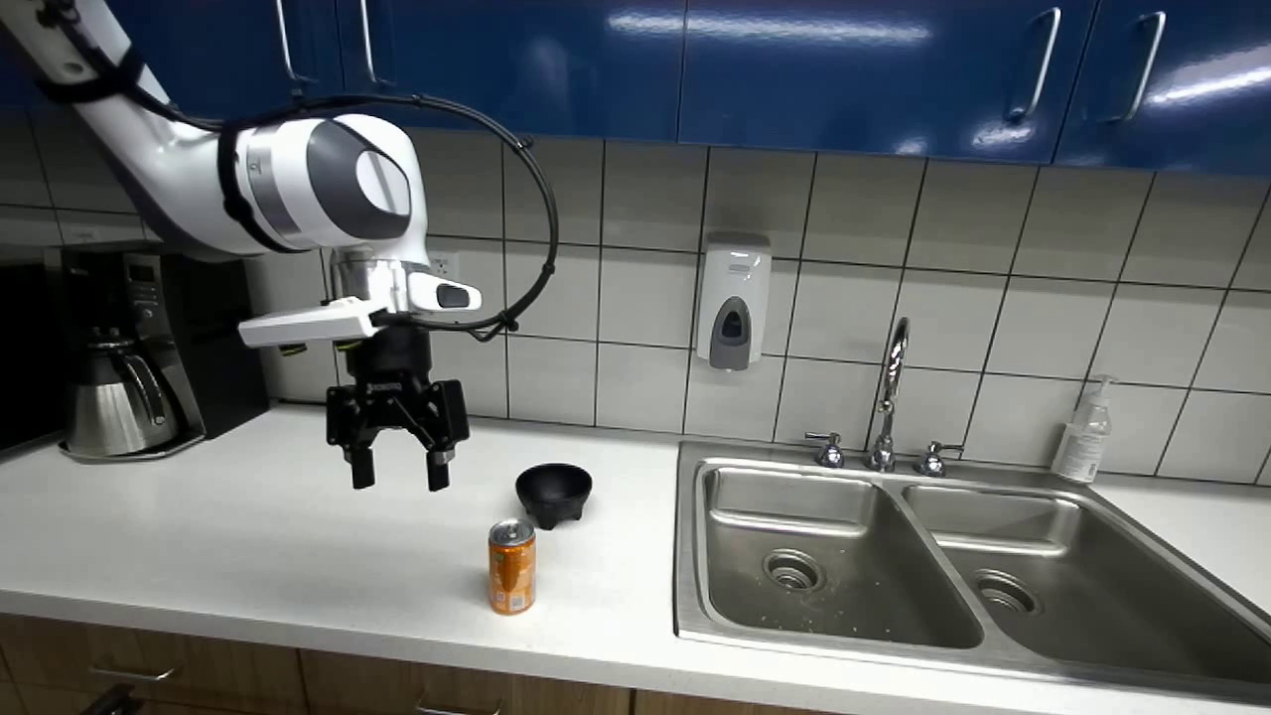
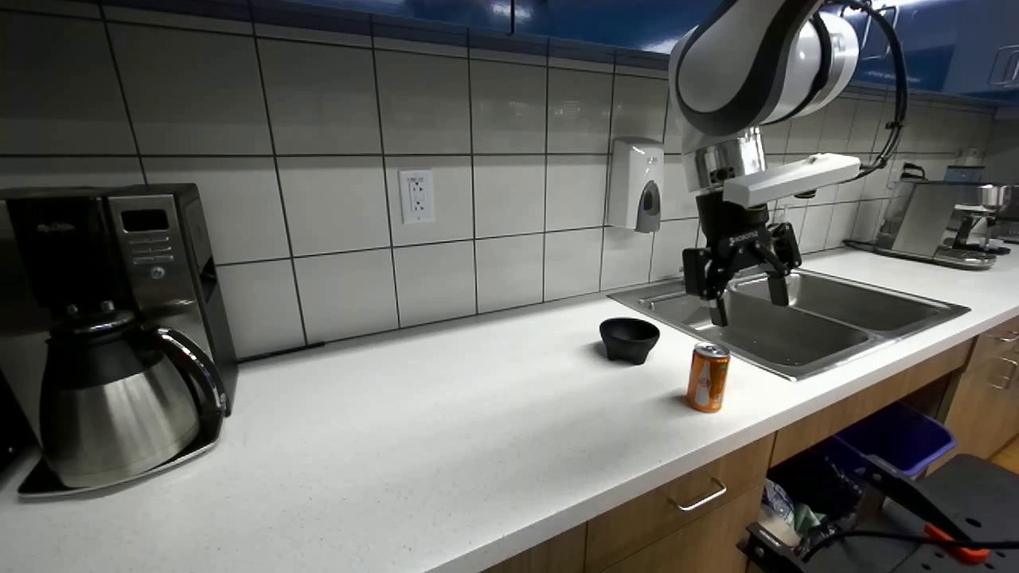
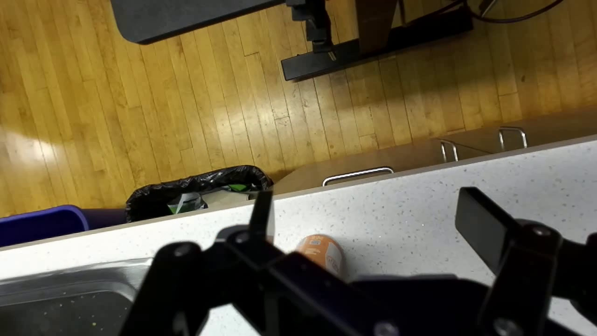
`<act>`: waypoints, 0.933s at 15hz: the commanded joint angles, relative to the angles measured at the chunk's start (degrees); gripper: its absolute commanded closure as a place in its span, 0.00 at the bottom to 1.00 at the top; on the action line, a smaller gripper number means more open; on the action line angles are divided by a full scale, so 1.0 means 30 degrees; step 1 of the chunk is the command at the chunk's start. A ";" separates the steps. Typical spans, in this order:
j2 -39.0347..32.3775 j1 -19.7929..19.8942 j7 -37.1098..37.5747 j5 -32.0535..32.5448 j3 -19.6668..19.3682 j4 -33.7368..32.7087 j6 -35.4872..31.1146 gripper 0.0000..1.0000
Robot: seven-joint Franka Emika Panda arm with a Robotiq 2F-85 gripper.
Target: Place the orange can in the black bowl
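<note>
A bent, jointed white-and-grey arm (image 1: 288, 184) holds its black two-fingered gripper (image 1: 400, 473) pointing down above the white counter (image 1: 248, 536), jaws spread. The orange cylindrical can (image 1: 511, 568) stands near the front edge (image 1: 397, 645), the round black bowl (image 1: 554, 494) farther back.

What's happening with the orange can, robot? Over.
Tool open, empty. Orange can upright on counter, outside black bowl. Nothing seen between tool and can.

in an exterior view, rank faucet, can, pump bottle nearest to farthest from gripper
1. Can: on the counter, picture-right of the gripper.
2. Faucet: at the back of the sink.
3. Pump bottle: farther right, by the back corner.
</note>
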State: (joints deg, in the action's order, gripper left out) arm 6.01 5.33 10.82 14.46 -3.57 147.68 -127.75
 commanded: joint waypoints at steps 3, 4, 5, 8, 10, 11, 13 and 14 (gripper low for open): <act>-0.2749 0.0643 -0.1839 0.1336 -0.1055 -0.2010 -0.0800 0.00; -0.3310 0.0697 -0.1958 0.1464 -0.1234 -0.2403 -0.1001 0.00; -0.3849 0.0713 -0.2072 0.1533 -0.1381 -0.2773 -0.1236 0.00; -0.5387 0.0645 -0.2688 0.1161 -0.1616 -0.3827 -0.1948 0.00; -0.6368 0.0571 -0.3020 0.0930 -0.1591 -0.4487 -0.2431 0.00; -0.6802 0.0571 -0.3198 0.0824 -0.1578 -0.4792 -0.2632 0.00; -0.7624 0.0592 -0.3528 0.0659 -0.1566 -0.5420 -0.2919 0.00; -0.7942 0.0601 -0.3630 0.0608 -0.1576 -0.5681 -0.3018 0.00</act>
State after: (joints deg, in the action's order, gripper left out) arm -14.23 6.72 2.86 17.60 -8.41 134.25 -136.06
